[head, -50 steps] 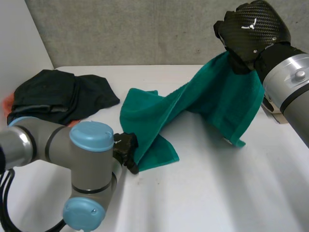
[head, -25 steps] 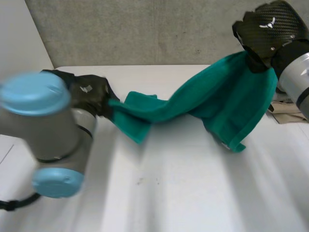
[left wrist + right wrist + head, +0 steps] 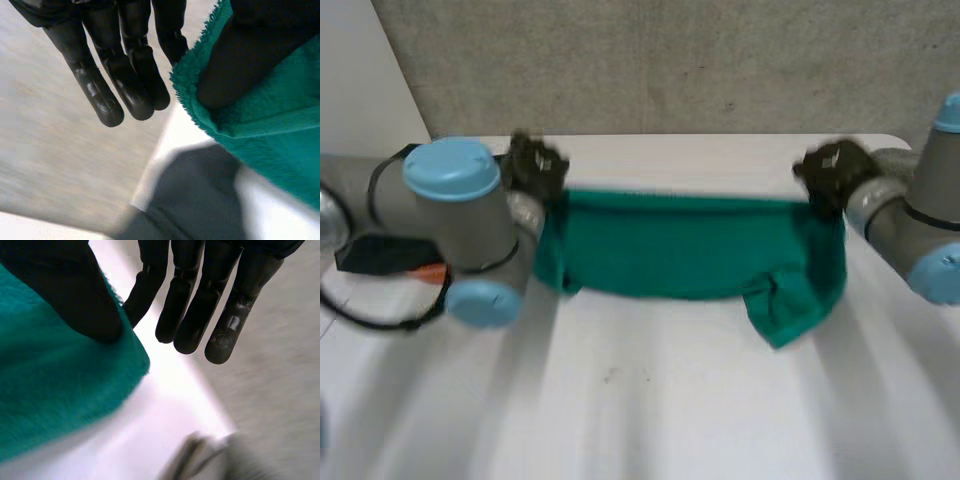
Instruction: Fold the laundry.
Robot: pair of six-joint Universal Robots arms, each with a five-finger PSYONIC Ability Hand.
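The tabletop (image 3: 650,400) is bare from 4 to 8 o'clock. The green towel (image 3: 680,260), taut between left hand (image 3: 535,168) and right hand (image 3: 832,172), bars 12 o'clock; dark clothes (image 3: 195,200) lie at 10 o'clock.

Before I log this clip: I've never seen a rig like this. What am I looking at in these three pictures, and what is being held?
This is a robot with two arms at a white table, and each arm ends in a black hand. The wide picture comes from a camera between and behind the arms, looking down. The other two come from cameras on the wrists, each looking along its own palm. The left hand and the right hand each pinch a corner of a green towel between thumb and fingers, so it is stretched wide between them. Its lower corner on the right hand's side is bunched. In the left wrist picture, a dark garment lies on the table beside the towel.
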